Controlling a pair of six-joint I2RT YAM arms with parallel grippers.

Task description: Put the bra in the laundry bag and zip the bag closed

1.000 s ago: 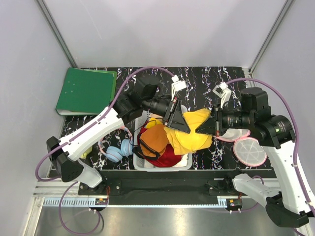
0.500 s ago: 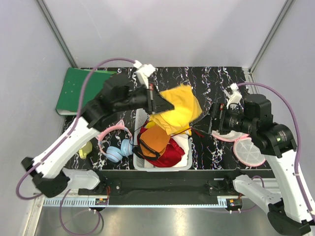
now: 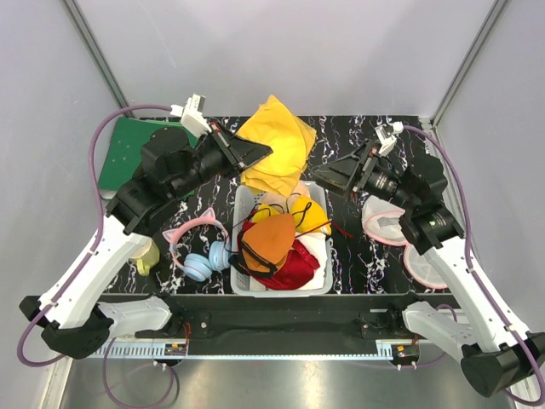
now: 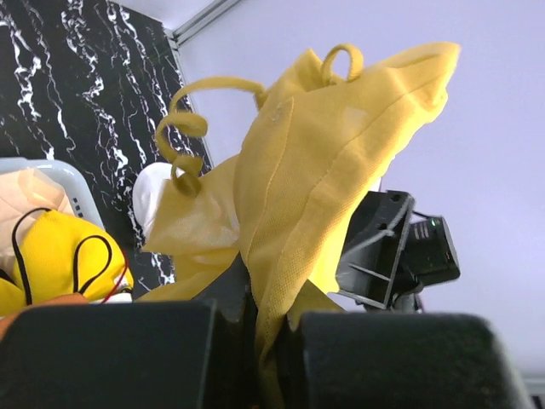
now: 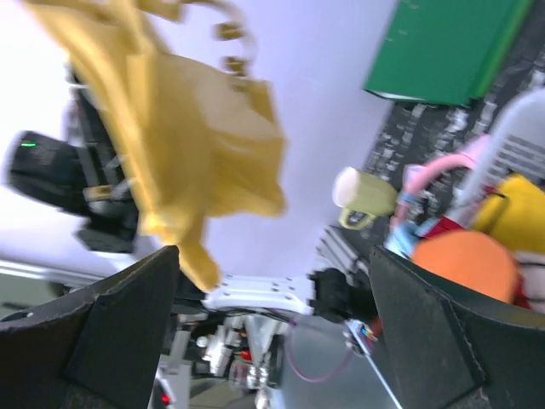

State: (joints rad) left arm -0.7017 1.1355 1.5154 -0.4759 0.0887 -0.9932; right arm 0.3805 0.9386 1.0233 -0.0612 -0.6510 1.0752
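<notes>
The plain yellow bra [image 3: 277,152] hangs in the air over the back of the table, above the basket's far end. My left gripper [image 3: 258,154] is shut on its fabric; in the left wrist view the cloth [image 4: 328,145] rises from between the closed jaws [image 4: 271,341], straps curling at the top. My right gripper [image 3: 341,175] is open and empty, to the right of the bra and apart from it; its view shows the bra [image 5: 192,141] blurred ahead of the wide fingers [image 5: 85,341]. The white, pink-rimmed laundry bag [image 3: 383,223] lies on the table under the right arm.
A grey-white basket [image 3: 281,290] at the table's middle holds an orange bra [image 3: 266,241], a red garment and a yellow bra with black straps [image 3: 302,213]. Pink and blue headphones [image 3: 200,249] and a pale mug [image 3: 146,256] lie left of it. A green folder [image 3: 128,162] sits back left.
My left arm has moved the yellow bra, already in the air, further up and back. My right gripper has let go of it, opened and moved toward the back of the table and slightly left.
</notes>
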